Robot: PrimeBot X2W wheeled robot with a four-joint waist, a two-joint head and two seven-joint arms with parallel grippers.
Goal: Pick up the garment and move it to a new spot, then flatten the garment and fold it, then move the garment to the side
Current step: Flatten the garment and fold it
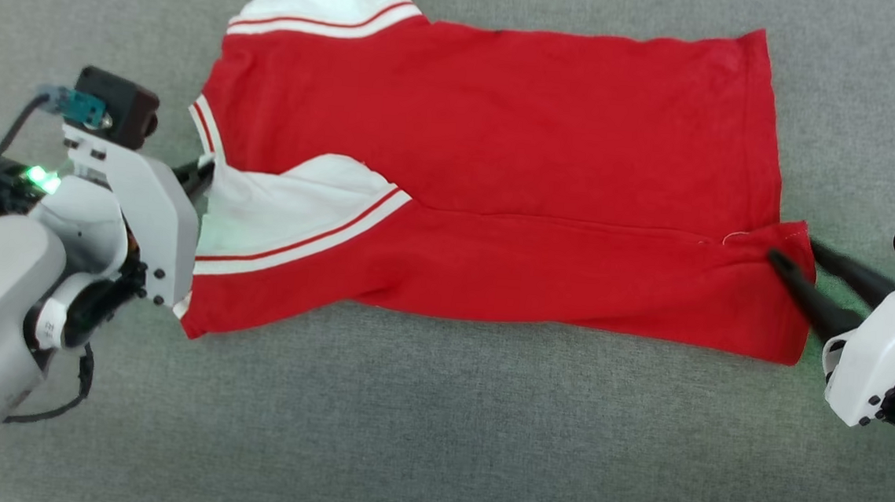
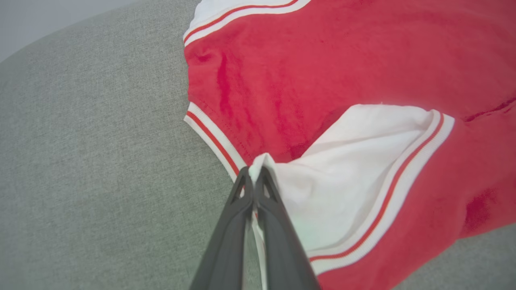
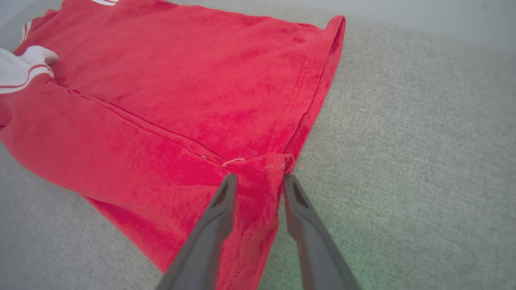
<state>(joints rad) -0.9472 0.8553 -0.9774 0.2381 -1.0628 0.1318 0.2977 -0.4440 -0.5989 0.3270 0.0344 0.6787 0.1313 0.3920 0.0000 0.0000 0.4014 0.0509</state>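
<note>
Left wrist view: my left tool (image 2: 254, 171) is clenched on the garment (image 2: 306, 68). Its two dark fingers (image 2: 225, 237) press tight together. They pinch a small corner of the white sleeve (image 2: 346, 161) right at their tips. The sleeve spreads out from the tips to the right of the tool. A red and white stripe runs along the sleeve's far edge. The red body of the shirt lies past the tips, ahead of the tool. To the left of the tool I see the grey table (image 2: 88, 153).

In the right wrist view, my right tool (image 3: 258, 179) is released. Its fingers (image 3: 209, 233) stand apart. A folded corner of the red hem (image 3: 262, 169) sits in the gap between them. The rest of the garment (image 3: 173, 80) stretches away ahead of the tool and to its left.

In the head view, the garment (image 1: 504, 121) lies spread on the table (image 1: 435, 423), between my two tools. The near side of it is folded over onto the red body. The left tool (image 1: 199, 174) is at the sleeve (image 1: 293, 201) end. The right tool (image 1: 794, 253) is at the hem end. One of its fingers rests on top of the red cloth.
</note>
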